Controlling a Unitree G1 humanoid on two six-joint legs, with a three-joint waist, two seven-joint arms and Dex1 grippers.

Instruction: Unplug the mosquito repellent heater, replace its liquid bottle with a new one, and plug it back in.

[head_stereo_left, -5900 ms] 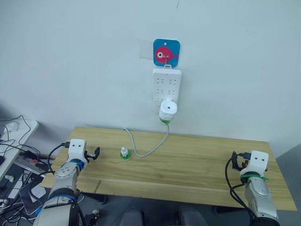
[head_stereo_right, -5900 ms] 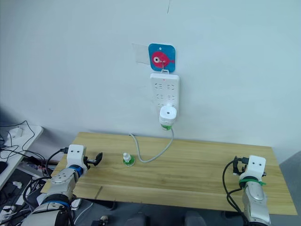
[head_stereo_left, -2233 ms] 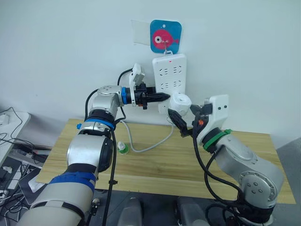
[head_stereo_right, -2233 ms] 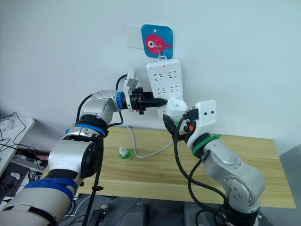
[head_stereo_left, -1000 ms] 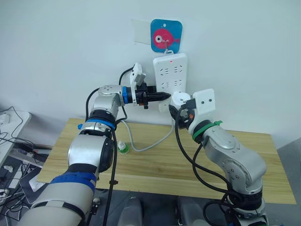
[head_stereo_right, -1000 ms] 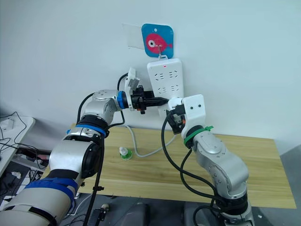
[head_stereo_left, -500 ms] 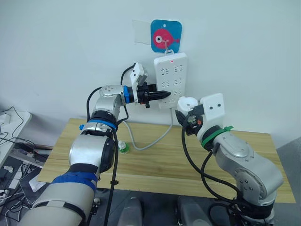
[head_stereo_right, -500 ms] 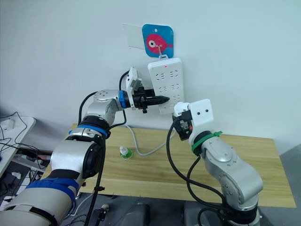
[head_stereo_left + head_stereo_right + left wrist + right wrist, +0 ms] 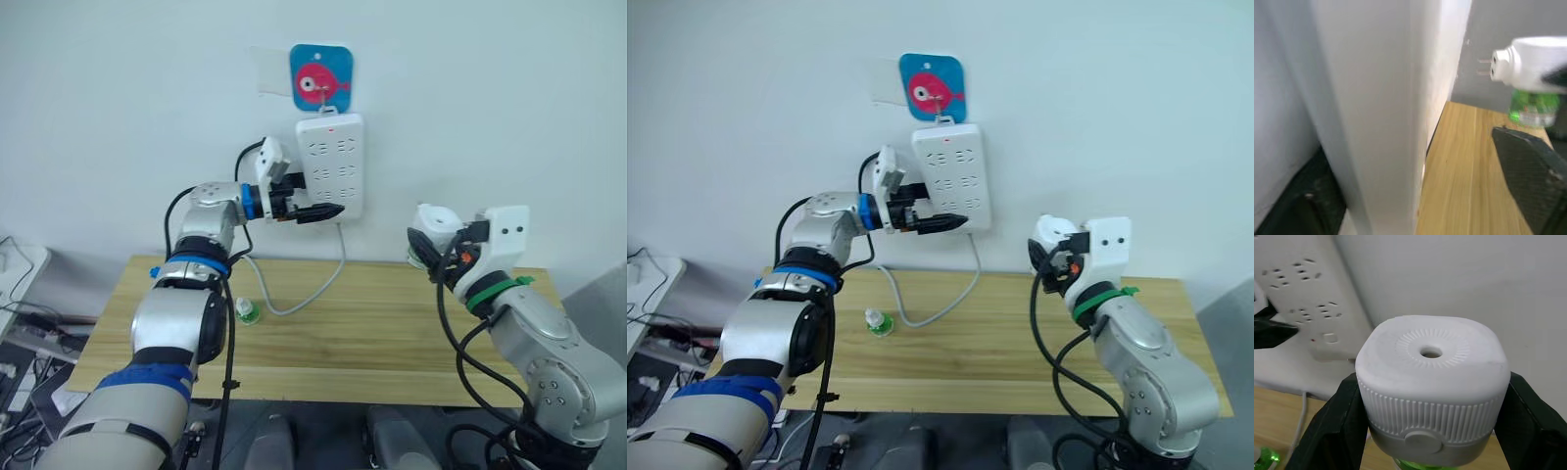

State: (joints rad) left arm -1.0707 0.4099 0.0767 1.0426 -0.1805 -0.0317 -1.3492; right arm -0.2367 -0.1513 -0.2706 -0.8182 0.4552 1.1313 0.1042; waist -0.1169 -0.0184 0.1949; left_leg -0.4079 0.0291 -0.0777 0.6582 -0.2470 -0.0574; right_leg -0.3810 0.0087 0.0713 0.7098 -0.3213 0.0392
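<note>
You have the small white rounded plastic mosquito repellent heater (image 9: 1432,382) clamped in the right gripper (image 9: 1050,257), its two black fingers bearing on opposite sides of the ribbed white body. The unit is off the long white plastic power strip (image 9: 330,164) and held in the air well to the right of it, above the far right part of the light wooden table (image 9: 372,323). Judge it light and rigid, a smooth moulded shell that could slip if the hold loosens; the ribbed band is the sound place to hold it. The green liquid bottle (image 9: 1530,105) under it looks the part to take hold of for removal, leaving the two plug prongs free. A second small green-based bottle (image 9: 878,321) stands on the table near the grey cable (image 9: 313,294).

Your right arm is bent at the elbow, forearm raised, wrist turned toward the wall. Your left arm is stretched forward and up, and the left gripper (image 9: 328,211) has its fingers wide open, around the strip's lower left part, having just let go of it and holding nothing
</note>
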